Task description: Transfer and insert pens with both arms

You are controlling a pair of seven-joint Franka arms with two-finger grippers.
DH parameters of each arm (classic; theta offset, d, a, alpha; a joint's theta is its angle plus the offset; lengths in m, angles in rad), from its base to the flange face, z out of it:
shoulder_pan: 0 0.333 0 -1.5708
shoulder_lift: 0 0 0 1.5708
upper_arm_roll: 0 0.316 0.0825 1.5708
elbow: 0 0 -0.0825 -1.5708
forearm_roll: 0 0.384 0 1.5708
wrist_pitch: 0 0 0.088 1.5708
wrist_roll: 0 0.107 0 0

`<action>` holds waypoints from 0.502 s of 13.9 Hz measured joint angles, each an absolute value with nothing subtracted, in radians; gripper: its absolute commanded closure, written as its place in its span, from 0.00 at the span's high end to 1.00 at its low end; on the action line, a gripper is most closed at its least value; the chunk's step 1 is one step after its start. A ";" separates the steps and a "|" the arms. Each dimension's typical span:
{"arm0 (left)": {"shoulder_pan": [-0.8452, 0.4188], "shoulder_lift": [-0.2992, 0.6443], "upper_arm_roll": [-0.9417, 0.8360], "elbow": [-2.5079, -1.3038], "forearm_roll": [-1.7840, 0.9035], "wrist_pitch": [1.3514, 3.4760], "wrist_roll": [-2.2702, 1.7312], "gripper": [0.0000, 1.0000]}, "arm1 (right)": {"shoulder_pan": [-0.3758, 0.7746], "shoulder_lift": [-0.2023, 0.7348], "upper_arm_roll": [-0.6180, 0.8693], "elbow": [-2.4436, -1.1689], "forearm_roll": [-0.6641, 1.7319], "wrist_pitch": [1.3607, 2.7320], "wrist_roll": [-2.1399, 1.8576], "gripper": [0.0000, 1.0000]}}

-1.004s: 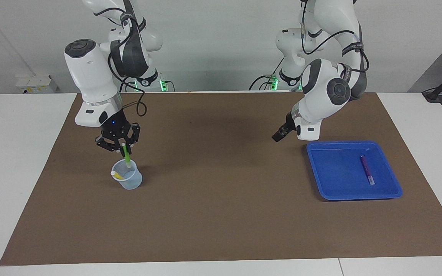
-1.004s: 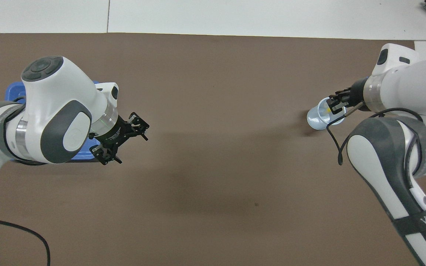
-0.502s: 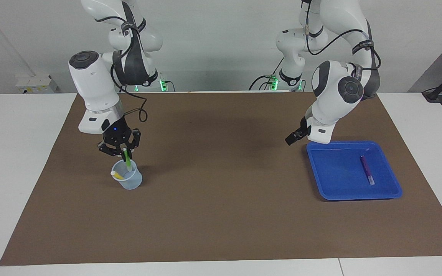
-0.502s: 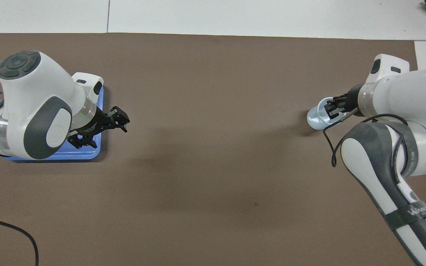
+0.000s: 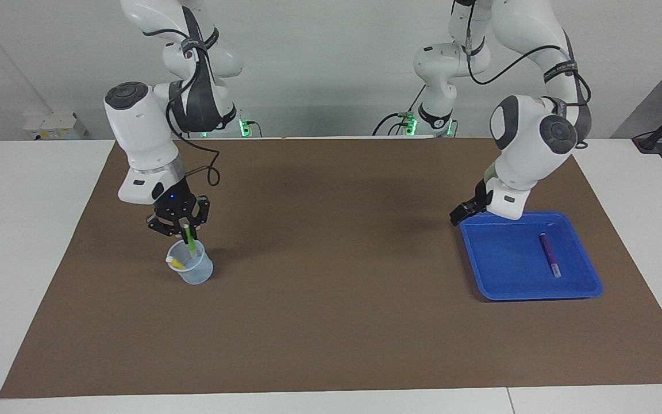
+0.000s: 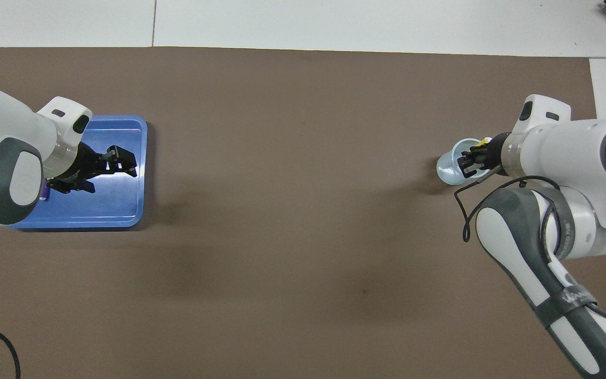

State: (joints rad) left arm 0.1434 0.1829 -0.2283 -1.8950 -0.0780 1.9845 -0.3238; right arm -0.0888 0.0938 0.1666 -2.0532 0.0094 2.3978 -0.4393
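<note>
Above the clear cup (image 5: 193,269), the green pen (image 5: 191,241) is gripped by the right pincer (image 5: 184,225), while the left pincer (image 5: 462,213) is held spread, nothing in it, over the blue tray (image 5: 515,290).

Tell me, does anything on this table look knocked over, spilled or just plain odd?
Nothing stands out. The clear cup stands upright with the yellow pen in it, while the right gripper holds the green pen over it. The purple pen lies flat in the blue tray, with the left gripper above the tray's edge.
</note>
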 measured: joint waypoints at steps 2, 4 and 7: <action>0.135 0.182 -0.238 -1.900 -0.078 1.985 -0.320 1.00 | -0.089 0.094 0.168 -2.069 0.009 2.406 -0.439 0.31; 0.134 0.178 -0.244 -1.901 -0.078 1.987 -0.317 1.00 | -0.089 0.093 0.170 -2.073 0.009 2.407 -0.438 0.67; 0.150 0.173 -0.234 -1.903 -0.078 2.006 -0.289 1.00 | -0.089 0.093 0.170 -2.075 0.010 2.407 -0.437 1.00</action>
